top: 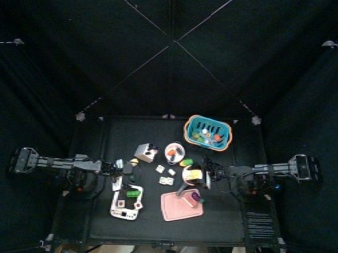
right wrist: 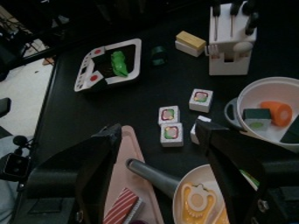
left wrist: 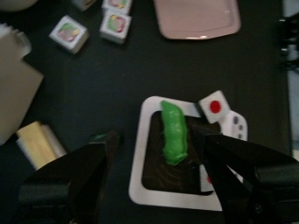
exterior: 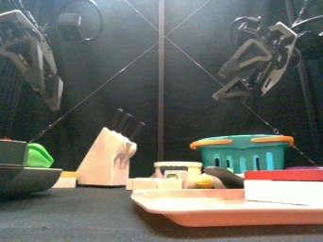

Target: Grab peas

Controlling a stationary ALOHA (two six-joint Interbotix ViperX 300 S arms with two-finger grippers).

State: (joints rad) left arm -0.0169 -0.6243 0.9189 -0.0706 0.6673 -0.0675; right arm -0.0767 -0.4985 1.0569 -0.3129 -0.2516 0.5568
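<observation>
**A:** What lies beneath the two arms, starting with the biggest thing?

**B:** The black table [top: 145, 133]. Up in the front view the left gripper [exterior: 48, 80] and the right gripper [exterior: 243, 77] both hang well above everything that stands on it.

**A:** And next in size?

**B:** A teal basket [exterior: 243, 151], low and just below the right gripper in the front view. Then a pink tray [right wrist: 126, 179], in front of the right gripper's jaws; a red and white block [right wrist: 122, 206] lies on it.

**A:** The white things?

**B:** A toy stove [left wrist: 222, 118] sits straight below the left gripper [left wrist: 152, 162], its dark pan [left wrist: 176, 166] between the two jaws. In the right wrist view that same stove [right wrist: 91, 74] is far ahead of the right gripper [right wrist: 170, 162]. A white knife block [right wrist: 230, 39] stands well ahead too, and a white bowl [right wrist: 251, 92] is nearer, off to one side.

**A:** Where are the peas?

**B:** The green pea pod [left wrist: 174, 133] lies in the pan on the stove, right between the left gripper's jaws but not touched by them.

**A:** How do those jaws stand?

**B:** Spread wide apart, with nothing in them. The right gripper's jaws stand apart as well, holding nothing.

**A:** Anything smaller?

**B:** Four little square cartons [right wrist: 170, 115] just ahead of the right gripper, and a yellow block [right wrist: 191, 42] near the knife block.
</observation>
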